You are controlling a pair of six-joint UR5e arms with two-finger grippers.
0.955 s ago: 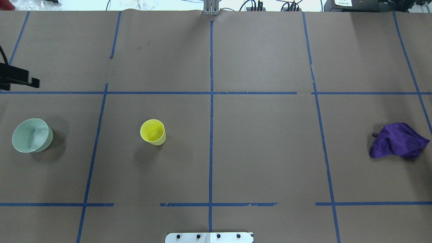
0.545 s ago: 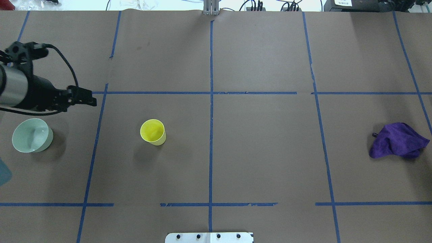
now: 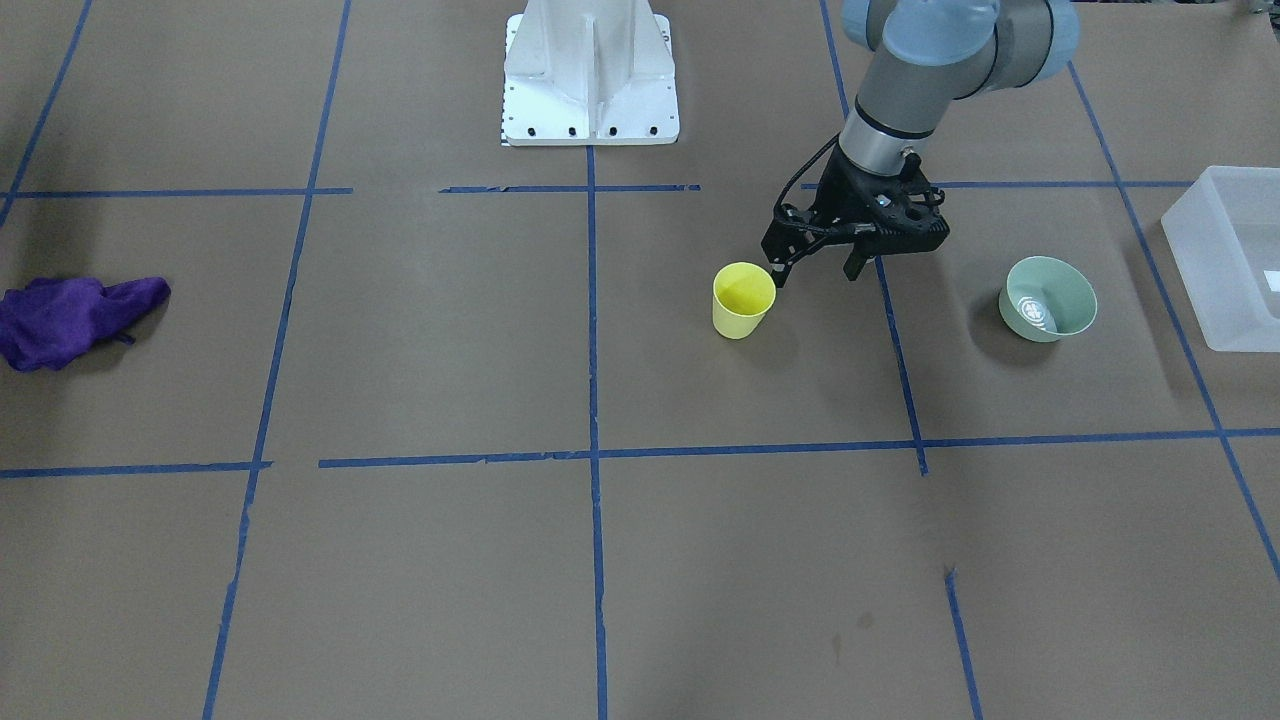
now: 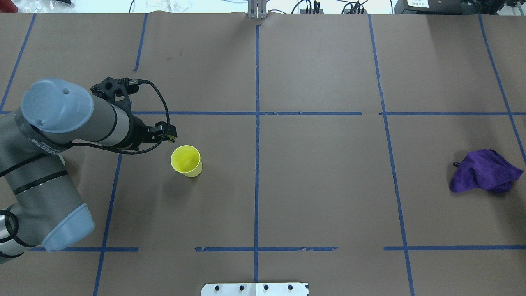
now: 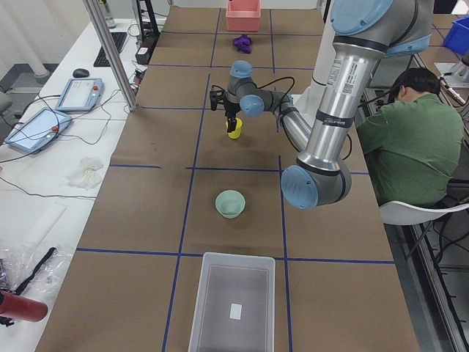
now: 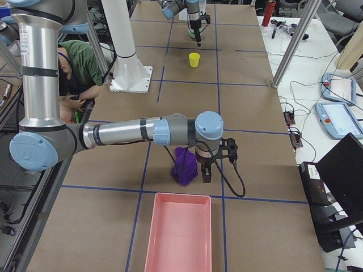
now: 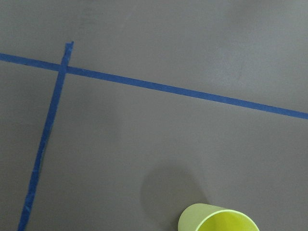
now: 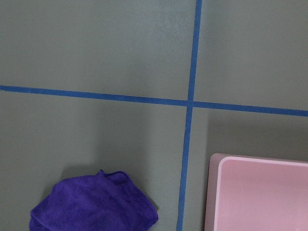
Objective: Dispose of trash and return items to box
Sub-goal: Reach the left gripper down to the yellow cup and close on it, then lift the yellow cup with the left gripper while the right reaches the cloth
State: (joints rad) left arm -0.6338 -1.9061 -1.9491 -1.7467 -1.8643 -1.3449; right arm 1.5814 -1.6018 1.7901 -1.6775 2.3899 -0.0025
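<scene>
The yellow cup [image 3: 744, 300] stands upright on the brown table; it also shows in the overhead view [image 4: 186, 161] and at the bottom of the left wrist view [image 7: 219, 220]. My left gripper [image 3: 815, 272] is open and empty, with one finger close by the cup's rim on the bowl side; it also shows in the overhead view [image 4: 167, 133]. The pale green bowl [image 3: 1048, 298] sits between the cup and the translucent box [image 3: 1225, 255]; my left arm hides it in the overhead view. My right gripper [image 6: 205, 173] hangs beside a purple cloth [image 6: 185, 164]; I cannot tell whether it is open.
The purple cloth [image 4: 485, 172] lies at the table's far right, with a pink tray [image 8: 260, 192] just beyond it. The white robot base [image 3: 590, 70] stands at the table's near middle. A seated person [image 5: 410, 147] is behind the robot.
My left arm has swept in from the left edge toward the yellow cup and now covers the green bowl in the overhead view. The cup, bowl and cloth have not moved.
</scene>
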